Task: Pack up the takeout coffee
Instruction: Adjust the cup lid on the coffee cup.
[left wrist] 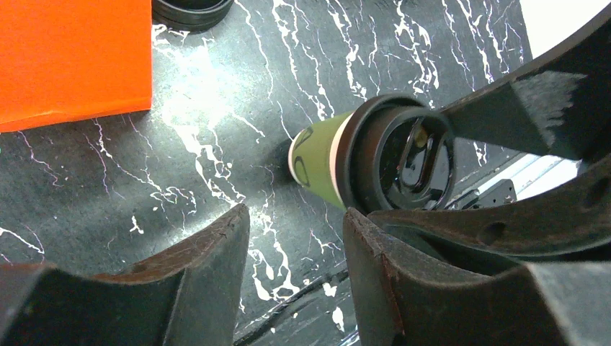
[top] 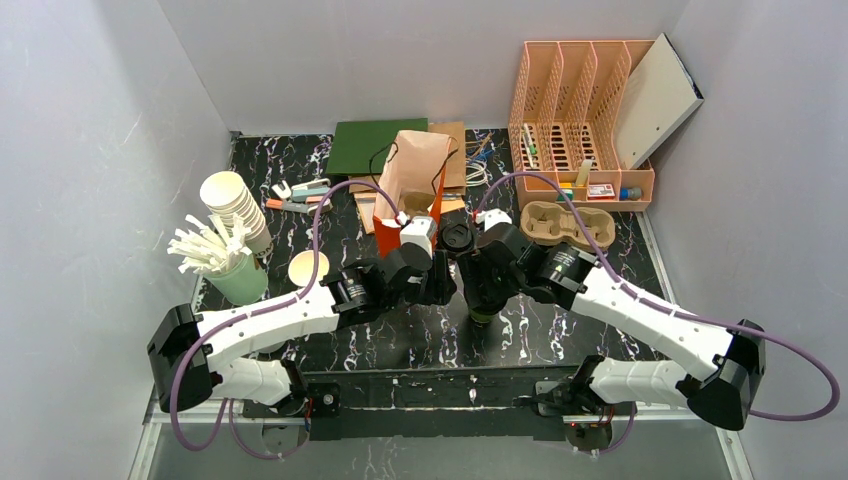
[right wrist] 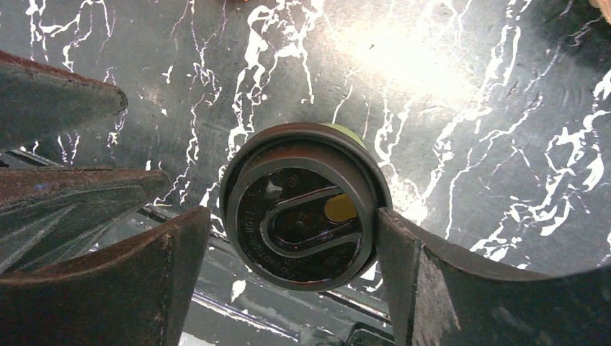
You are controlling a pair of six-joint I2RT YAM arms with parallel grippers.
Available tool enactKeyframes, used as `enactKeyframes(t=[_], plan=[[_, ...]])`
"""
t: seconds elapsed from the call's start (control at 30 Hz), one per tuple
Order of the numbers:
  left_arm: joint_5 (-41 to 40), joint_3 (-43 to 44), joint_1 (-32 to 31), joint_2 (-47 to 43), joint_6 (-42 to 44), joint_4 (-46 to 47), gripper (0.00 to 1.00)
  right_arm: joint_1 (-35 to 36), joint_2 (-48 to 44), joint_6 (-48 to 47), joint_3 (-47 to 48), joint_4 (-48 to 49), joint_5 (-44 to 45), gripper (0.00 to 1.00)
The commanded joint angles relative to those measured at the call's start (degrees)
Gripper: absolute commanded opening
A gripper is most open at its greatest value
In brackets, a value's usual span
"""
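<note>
The takeout coffee [top: 483,305], a light green cup with a black lid, stands upright on the black marble table near the middle. From above, in the right wrist view, its lid [right wrist: 302,205] sits between the fingers of my right gripper [right wrist: 292,216]. The right finger [right wrist: 403,252] touches the lid's rim, and a gap separates the left finger from it, so the gripper is open. My left gripper [left wrist: 295,238] hangs just left of the cup [left wrist: 320,162], open with only table between its fingers. Seen from overhead, the two grippers [top: 440,282] [top: 482,285] are side by side.
An orange paper bag [top: 415,165] lies behind the grippers. A spare black lid [top: 457,237] is close by. A cardboard cup carrier [top: 555,222] and a pink file rack [top: 580,120] stand at the right rear. Stacked white cups [top: 238,205] and a lidless cup [top: 307,268] are at the left.
</note>
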Motion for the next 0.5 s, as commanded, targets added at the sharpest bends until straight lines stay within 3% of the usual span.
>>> enactKeyframes(t=[0.0, 0.47], plan=[[-1.0, 1.4, -0.3, -0.4, 1.6, 0.6, 0.48, -0.1, -1.7, 0.3, -2.6, 4.3, -3.4, 0.9], [9.6, -2.9, 4.6, -0.1, -0.3, 6.1, 0.42, -0.1, -6.0, -8.9, -11.8, 17.3, -10.2, 0.91]])
